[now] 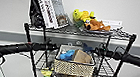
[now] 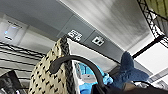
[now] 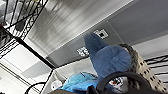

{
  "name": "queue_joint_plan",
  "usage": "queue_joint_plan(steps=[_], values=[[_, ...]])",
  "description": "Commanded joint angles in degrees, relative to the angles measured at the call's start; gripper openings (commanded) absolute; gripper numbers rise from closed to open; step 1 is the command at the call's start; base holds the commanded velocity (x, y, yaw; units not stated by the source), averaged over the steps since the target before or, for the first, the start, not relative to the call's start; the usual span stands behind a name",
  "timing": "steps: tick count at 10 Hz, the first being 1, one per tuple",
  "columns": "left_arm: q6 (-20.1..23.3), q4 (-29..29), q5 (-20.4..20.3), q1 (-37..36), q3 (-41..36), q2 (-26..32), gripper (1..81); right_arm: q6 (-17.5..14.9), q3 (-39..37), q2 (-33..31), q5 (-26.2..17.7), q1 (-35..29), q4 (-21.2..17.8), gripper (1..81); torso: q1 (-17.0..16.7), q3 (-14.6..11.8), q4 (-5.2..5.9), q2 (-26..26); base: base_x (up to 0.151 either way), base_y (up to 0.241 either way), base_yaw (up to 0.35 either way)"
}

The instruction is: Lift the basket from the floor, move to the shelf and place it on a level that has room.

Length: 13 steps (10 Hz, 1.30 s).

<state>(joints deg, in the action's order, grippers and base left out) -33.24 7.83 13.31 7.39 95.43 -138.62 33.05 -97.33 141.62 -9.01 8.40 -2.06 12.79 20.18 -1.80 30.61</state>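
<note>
In the middle of the head view, low in the frame, we see the basket [image 1: 74,64] sitting at the front of the shelf [image 1: 125,51], on the wire level [image 1: 105,68] second from the top. It holds a blue plush toy [image 1: 68,55] and a brown cardboard piece [image 1: 81,56]. Our two arms come in from the left and right edges at the same height and meet the basket's upper corners: the left gripper [image 1: 53,46] at its left end, the right gripper [image 1: 97,51] at its right end. We cannot tell how far either claw is open or whether it grips the rim. Books [image 1: 50,9] and plush toys [image 1: 90,21] fill the top tier in the upper centre.
</note>
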Motion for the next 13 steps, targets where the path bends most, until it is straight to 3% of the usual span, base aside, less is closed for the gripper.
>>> queue_joint_plan(steps=[1,7,12,13], values=[[-0.15,-1.94,-3.82,-13.05,6.44,-4.21,1.0,-0.53,-4.08,3.96,4.35,-12.74,2.59,1.0,0.0,0.0,0.0,0.0,0.0,0.0,0.0],[-0.15,-4.04,-1.36,-13.05,14.0,-8.96,1.0,-0.44,-13.05,9.41,1.45,-11.25,5.84,1.0,0.0,0.02,0.0,-0.02,0.0,0.0,0.0],[-0.15,-3.26,-1.62,-12.79,9.25,-5.53,1.0,-0.53,-9.27,7.3,1.54,-10.99,6.02,1.0,0.0,0.02,0.0,-0.02,0.0,0.0,0.0],[-0.15,-3.34,-1.8,-12.79,8.29,-5.09,81.1,-0.44,-8.48,6.95,1.63,-10.98,5.93,1.0,0.0,0.02,0.0,-0.02,0.0,0.0,0.0]])
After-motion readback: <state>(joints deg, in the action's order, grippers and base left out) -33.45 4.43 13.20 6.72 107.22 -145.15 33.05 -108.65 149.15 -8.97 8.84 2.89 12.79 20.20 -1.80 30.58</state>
